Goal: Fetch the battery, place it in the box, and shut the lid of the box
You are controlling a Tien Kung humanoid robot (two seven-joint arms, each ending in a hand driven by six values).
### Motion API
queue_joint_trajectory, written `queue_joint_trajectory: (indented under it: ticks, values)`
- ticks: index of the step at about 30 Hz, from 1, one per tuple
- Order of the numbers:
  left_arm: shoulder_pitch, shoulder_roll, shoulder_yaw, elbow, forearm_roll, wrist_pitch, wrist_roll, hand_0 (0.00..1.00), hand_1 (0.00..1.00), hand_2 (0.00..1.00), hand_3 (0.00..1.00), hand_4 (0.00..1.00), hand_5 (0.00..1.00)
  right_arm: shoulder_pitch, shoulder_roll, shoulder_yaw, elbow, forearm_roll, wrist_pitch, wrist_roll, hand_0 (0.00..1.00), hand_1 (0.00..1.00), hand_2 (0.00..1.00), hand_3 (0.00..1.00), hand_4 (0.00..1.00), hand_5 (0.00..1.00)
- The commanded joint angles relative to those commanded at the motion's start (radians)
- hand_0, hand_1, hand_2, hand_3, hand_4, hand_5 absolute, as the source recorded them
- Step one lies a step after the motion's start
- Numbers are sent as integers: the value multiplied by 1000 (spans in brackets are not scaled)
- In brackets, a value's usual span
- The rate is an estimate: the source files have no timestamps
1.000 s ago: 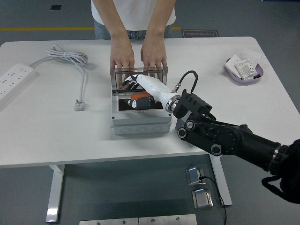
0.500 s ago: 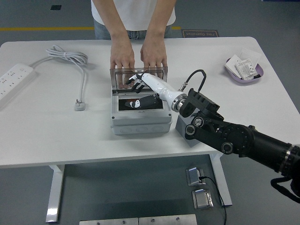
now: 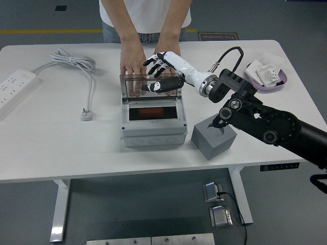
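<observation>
The grey box (image 3: 153, 133) stands at the table's middle. Its clear lid (image 3: 137, 86) is upright at the far side. Inside, a dark battery with an orange-red patch (image 3: 152, 112) lies on the box floor. My right hand (image 3: 159, 62) is open with its fingers spread and holds nothing. It hovers at the lid's top edge, on the right. A dark shape (image 3: 163, 86) shows at the lid just below the hand; I cannot tell what it is. A person's two hands (image 3: 133, 60) rest on the table just behind the lid.
A grey block with a round hole (image 3: 214, 138) sits right of the box, under my forearm. A purple tray with packets (image 3: 265, 76) is far right. A power strip (image 3: 15, 84), its cable (image 3: 76, 64) and a plug (image 3: 87, 115) lie at the left.
My right hand has come out of the box, leaving the battery inside, and has risen back to the lid's top edge. The arm has swung away, uncovering the grey block.
</observation>
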Motion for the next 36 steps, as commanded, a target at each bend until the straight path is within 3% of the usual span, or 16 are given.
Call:
queue_joint_trajectory:
  ticks: [10, 15, 21, 36]
  values:
    - [-8, 2, -25, 0, 39, -3, 10, 730, 750, 731, 693, 574, 477, 85, 45, -74, -214, 91, 21, 30, 786, 582, 611, 700, 893, 301]
    - [-10, -1, -28, 0, 48, -3, 12, 730, 750, 731, 692, 570, 477, 79, 45, -89, -255, 112, 21, 48, 793, 582, 618, 697, 896, 304]
    - [-8, -3, -29, 1, 53, -3, 12, 730, 750, 731, 691, 569, 476, 57, 32, -96, -226, 102, 15, 54, 795, 582, 632, 697, 898, 307]
    - [-4, 3, 38, -4, -25, 2, -13, 730, 751, 731, 691, 570, 480, 1, -72, -102, -16, 44, 0, 21, 751, 574, 634, 690, 905, 346]
